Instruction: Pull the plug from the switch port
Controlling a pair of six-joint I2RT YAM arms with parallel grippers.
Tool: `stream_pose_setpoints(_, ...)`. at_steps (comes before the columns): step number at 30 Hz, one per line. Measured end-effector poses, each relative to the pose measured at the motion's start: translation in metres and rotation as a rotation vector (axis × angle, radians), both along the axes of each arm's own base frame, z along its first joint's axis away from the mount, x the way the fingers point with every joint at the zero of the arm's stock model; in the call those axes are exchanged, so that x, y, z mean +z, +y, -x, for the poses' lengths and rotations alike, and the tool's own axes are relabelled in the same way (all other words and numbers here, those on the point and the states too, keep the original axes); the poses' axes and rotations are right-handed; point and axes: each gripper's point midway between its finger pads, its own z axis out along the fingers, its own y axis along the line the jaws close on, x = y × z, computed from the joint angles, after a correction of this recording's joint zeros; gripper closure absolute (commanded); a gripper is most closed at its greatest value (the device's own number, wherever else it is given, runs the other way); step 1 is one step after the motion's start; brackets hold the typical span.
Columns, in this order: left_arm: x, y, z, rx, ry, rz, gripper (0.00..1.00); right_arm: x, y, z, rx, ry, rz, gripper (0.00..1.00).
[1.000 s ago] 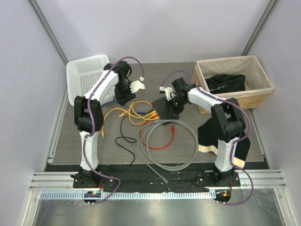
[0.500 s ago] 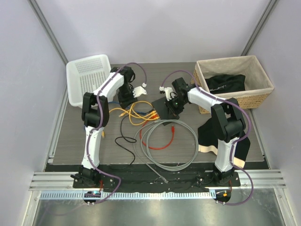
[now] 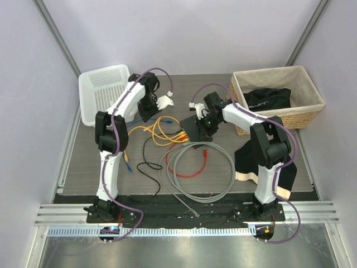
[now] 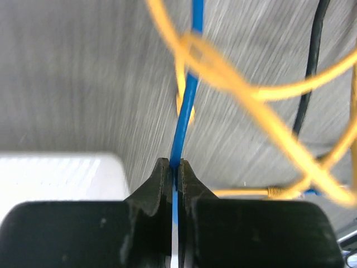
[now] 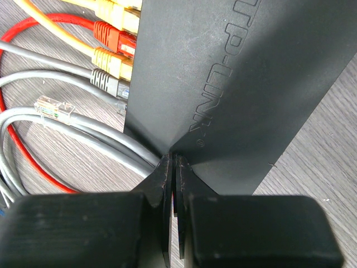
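Between the left jaws, clenched tight, runs a thin blue round cable (image 4: 185, 106), gripped well left of the small flat matte-black switch box (image 5: 234, 84), its plug lying loose, clear of the sockets; looping yellow cables (image 4: 234, 72) cross just beyond. Closed together at the switch's near corner, the right jaws seem to pin the box to the grey wood-grain worktop (image 3: 89, 162), though whether they nip its casing I cannot tell. Embossed lettering marks its flat face, and yellow, red and grey plugs (image 5: 110, 61) sit in sockets along one edge.
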Motion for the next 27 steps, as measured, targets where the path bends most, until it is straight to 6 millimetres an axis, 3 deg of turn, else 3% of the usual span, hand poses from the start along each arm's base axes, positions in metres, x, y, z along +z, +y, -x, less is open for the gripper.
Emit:
stream_pose_setpoints(4,0.031,0.016,0.009,0.045,-0.063,-0.02,1.0,-0.001,0.0,0.0,-0.002,0.002,0.0,0.94)
stream_pose_setpoints(9,0.069,0.072,0.059,0.153,-0.074,-0.068,1.0,-0.001,0.0,0.0,-0.004,0.011,-0.005,0.94)
stream_pose_setpoints(15,0.104,0.127,0.091,0.334,-0.161,-0.091,1.0,-0.001,0.0,-0.001,-0.004,0.022,-0.004,0.94)
stream_pose_setpoints(19,0.106,0.152,0.126,0.447,-0.184,-0.114,1.0,-0.001,0.0,-0.001,-0.005,0.025,-0.005,0.94)
stream_pose_setpoints(23,0.088,0.174,0.154,0.542,-0.157,-0.137,0.99,-0.002,0.001,-0.001,-0.005,0.034,-0.006,0.94)
stream_pose_setpoints(25,0.073,0.19,0.163,0.6,-0.149,-0.15,0.67,-0.002,0.001,-0.001,-0.006,0.04,-0.007,0.94)
stream_pose_setpoints(27,0.062,0.201,0.168,0.631,-0.153,-0.162,0.51,-0.002,0.001,-0.001,-0.007,0.045,-0.01,0.94)
